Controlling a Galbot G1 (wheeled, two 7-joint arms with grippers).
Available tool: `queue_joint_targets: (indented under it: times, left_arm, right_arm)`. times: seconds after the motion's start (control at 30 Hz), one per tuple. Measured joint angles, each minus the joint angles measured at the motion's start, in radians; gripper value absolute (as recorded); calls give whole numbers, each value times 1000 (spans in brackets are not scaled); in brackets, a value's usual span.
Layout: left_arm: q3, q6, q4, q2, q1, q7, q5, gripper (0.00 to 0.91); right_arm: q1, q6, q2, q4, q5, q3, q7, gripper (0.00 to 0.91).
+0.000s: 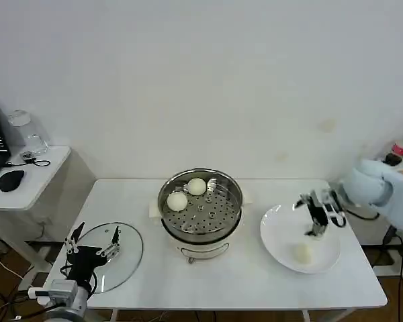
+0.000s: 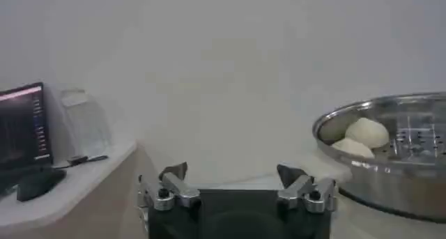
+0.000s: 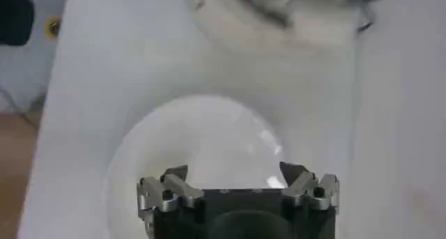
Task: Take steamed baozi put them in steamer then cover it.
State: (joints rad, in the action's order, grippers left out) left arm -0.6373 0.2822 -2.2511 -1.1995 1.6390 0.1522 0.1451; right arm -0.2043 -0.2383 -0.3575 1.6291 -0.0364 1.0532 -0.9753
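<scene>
Creamy-white baozi (image 1: 187, 193) in steamer (image 1: 201, 231)

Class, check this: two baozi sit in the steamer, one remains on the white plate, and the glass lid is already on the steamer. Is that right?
Not quite. The glass lid lies flat on the table to the steamer's left, under the open left gripper, as the head view shows. The two baozi in the steamer and one on the white plate are correct.

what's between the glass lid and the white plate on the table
In the head view, the steamer stands between the cover and the white plate, with two baozi on its tray and bare tabletop on either side.
</scene>
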Motion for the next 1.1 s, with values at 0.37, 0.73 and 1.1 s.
queue_joint_targets:
  times: [0.37,0.73,1.1]
  left_arm:
    - [-4,0,6,-9,0,0,-5,907]
    - [-21,-2,10,-12,9,-2,-4,907]
    - [-22,-3,10,-18,8,-2,-4,907]
  right_arm:
    - [156,22,-21,-59,76,-86,-9,907]
    - [219,29,-88,-142,106,-115,-8,907]
    - [255,26,-147,-201,118,-130,3,867]
